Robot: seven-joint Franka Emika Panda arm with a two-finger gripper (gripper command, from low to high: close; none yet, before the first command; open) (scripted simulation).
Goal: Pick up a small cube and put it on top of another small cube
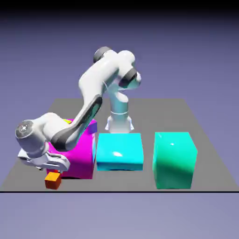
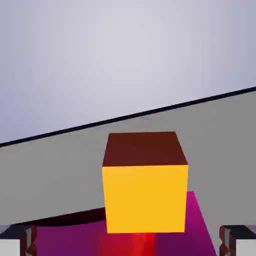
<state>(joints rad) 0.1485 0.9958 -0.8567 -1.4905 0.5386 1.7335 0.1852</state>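
A small cube [image 1: 53, 180] with an orange top and red-orange sides sits on the grey table near its front edge, at the exterior view's left. My gripper [image 1: 52, 171] hangs just above it, jaws open. In the hand view the small cube [image 2: 145, 197] fills the lower middle, standing between my two fingertips [image 2: 18, 241], which are set wide apart and do not touch it. Another small cube is mostly hidden by my forearm.
A big magenta block [image 1: 80, 151] stands right behind the small cube, under my forearm; a sliver of yellow [image 1: 68, 121] shows at its far top. A cyan block [image 1: 119, 151] and a taller teal block [image 1: 173, 159] stand to the right. The table's front edge [image 1: 140, 191] is close.
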